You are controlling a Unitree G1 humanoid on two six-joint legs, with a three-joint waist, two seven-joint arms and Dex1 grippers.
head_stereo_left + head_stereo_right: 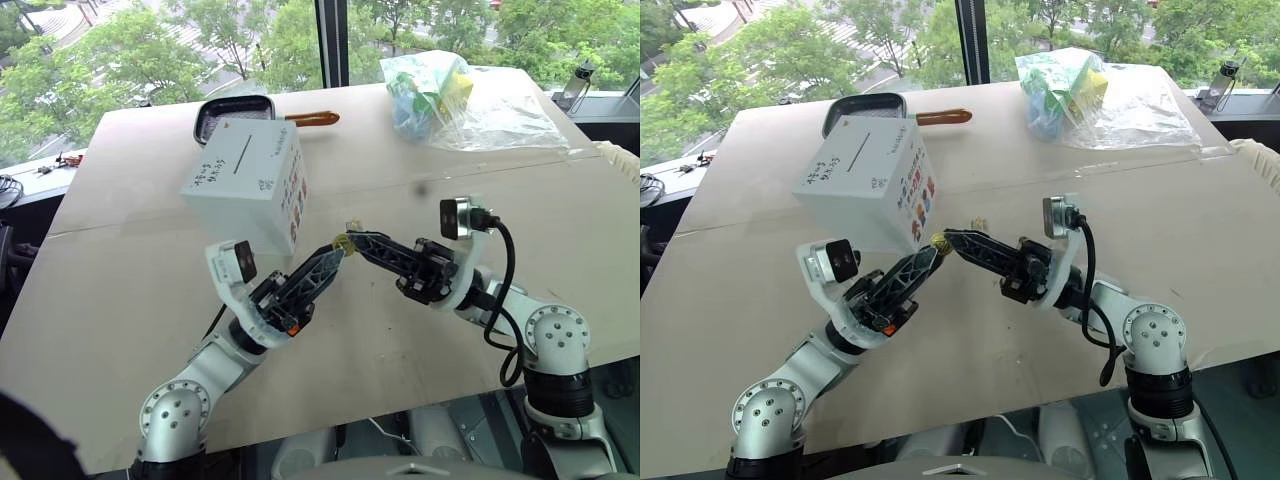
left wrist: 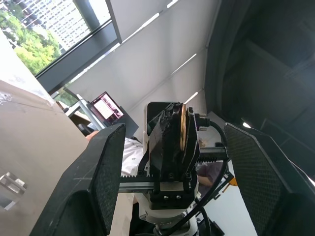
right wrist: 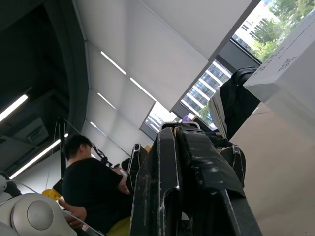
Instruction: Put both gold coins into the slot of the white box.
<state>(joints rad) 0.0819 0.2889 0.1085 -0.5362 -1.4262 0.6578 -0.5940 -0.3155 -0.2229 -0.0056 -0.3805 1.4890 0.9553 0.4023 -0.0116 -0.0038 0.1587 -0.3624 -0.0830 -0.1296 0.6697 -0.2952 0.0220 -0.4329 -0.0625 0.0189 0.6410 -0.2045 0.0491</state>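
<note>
The right hand [image 1: 352, 240] is pinched shut on a gold coin [image 2: 183, 126], which stands edge-on between its tips in the left wrist view. The left hand [image 1: 338, 256] meets it tip to tip over the middle of the table [image 1: 560, 230], its fingers [image 2: 98, 177] spread wide on either side of the right hand's tips and the coin, not touching them. From that meeting point the white box [image 1: 243, 180] stands at about ten o'clock, near the left hand, its top face carrying the slot [image 1: 238, 160] as a thin dark line beside blue handwriting. A black pan with an orange handle [image 1: 234, 115] lies just behind the box at twelve o'clock, and a clear plastic bag of coloured items [image 1: 450, 98] sits at one o'clock, well apart.
</note>
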